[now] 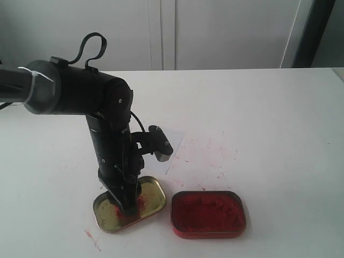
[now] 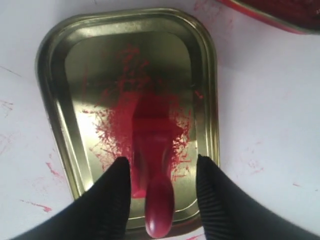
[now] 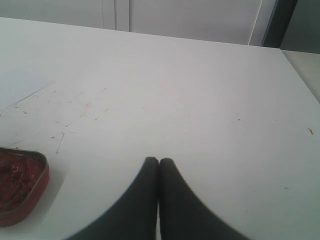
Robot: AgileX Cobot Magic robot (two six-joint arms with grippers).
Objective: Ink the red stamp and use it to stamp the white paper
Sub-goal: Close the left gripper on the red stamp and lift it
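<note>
The red stamp sits on the gold lid, amid a red smear, with its rounded handle toward the wrist camera. My left gripper is open and straddles the stamp; its right finger stands clear of it, while the left finger is very close. In the exterior view my left gripper points down into the lid and hides the stamp. The white paper lies just behind the lid, partly covered by the arm. My right gripper is shut on nothing over bare table.
The red tin of paste stands open just right of the lid; its corner shows in the right wrist view. Red specks mark the white table around the paper.
</note>
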